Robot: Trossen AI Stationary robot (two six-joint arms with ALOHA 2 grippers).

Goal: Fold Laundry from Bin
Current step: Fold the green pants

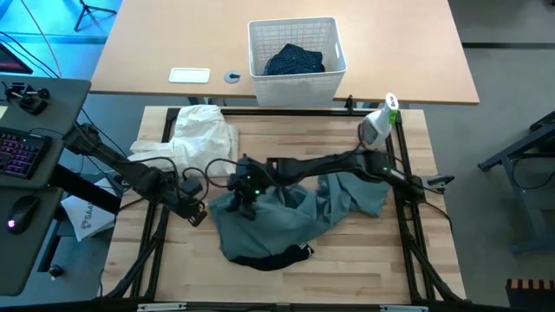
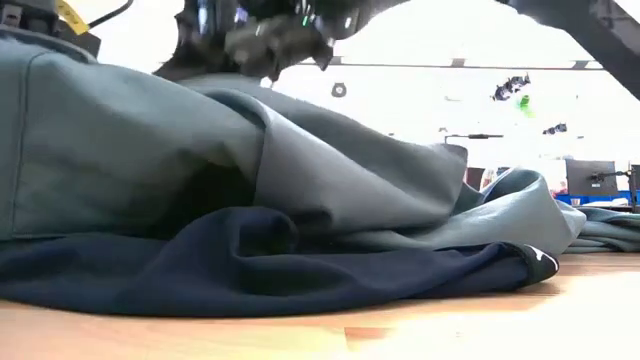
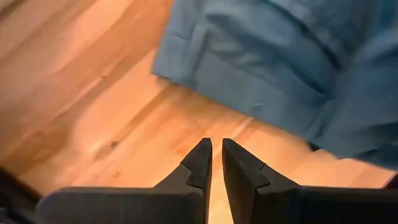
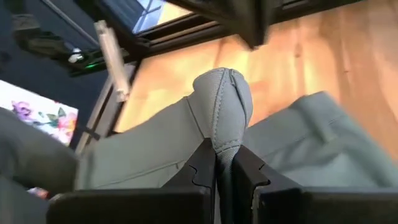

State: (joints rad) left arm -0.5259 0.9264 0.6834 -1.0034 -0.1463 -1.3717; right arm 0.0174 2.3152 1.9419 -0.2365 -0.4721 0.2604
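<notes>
Bin (image 1: 297, 82) with navy dotted trousers (image 1: 295, 61)

The left pincer (image 3: 216, 163) hangs over bare wood, its two dark fingers (image 3: 198, 167) drawn nearly together with only a thin slit between the tips and nothing caught in it. Just beyond the tips lies a blue-grey garment (image 3: 286, 68), its hemmed edge running across the counter (image 3: 81, 93), folds bunching deeper in. Pincer and cloth are apart.

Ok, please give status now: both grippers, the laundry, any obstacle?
Right gripper shut on grey-green top, mid-table. Left gripper nearly shut, empty, beside it. White cloth near, not blocking.
</notes>
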